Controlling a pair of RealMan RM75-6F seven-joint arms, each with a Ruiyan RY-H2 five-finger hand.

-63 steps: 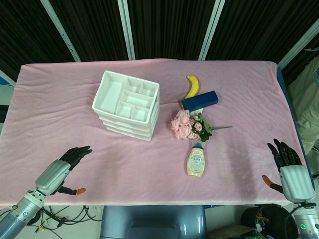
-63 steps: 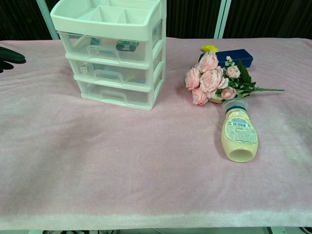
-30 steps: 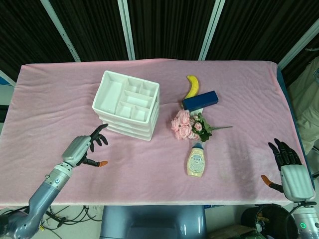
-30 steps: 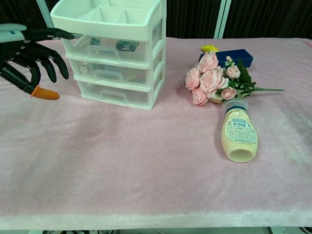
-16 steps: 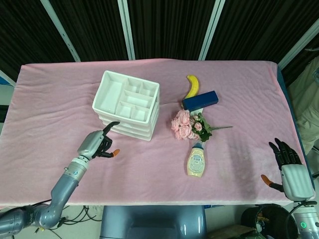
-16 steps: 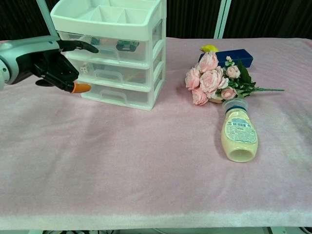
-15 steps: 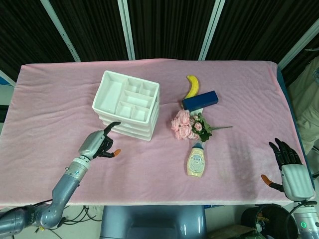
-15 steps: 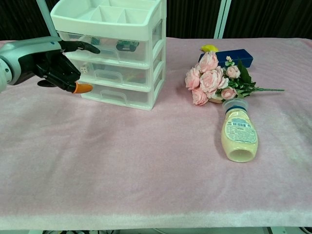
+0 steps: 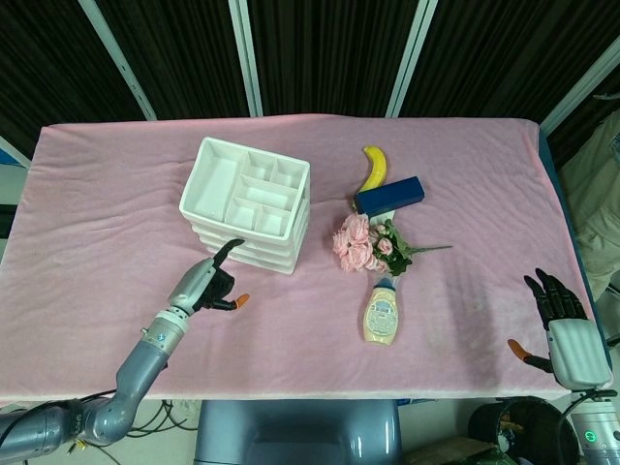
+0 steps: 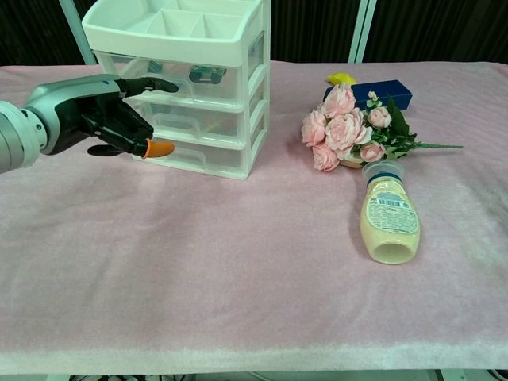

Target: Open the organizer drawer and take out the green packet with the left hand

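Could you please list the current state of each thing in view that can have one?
organizer drawers: all closed.
green packet: inside the top drawer.
bottle: lying on its side, capped.
left hand: empty, one finger extended toward the top drawer.
right hand: empty, fingers apart, at the table edge.

The setting is a robot test bench in a lab, not a home. A table (image 9: 97,194) covered edge to edge with pink cloth stands before black curtains (image 9: 329,48) hung between white poles (image 9: 247,58). Loose cables (image 9: 126,426) trail below the near left edge. Props on the cloth are unrelated: an organizer (image 9: 248,203), banana (image 9: 373,167), blue box (image 9: 388,195), flowers (image 9: 373,244) and a bottle (image 9: 383,310).
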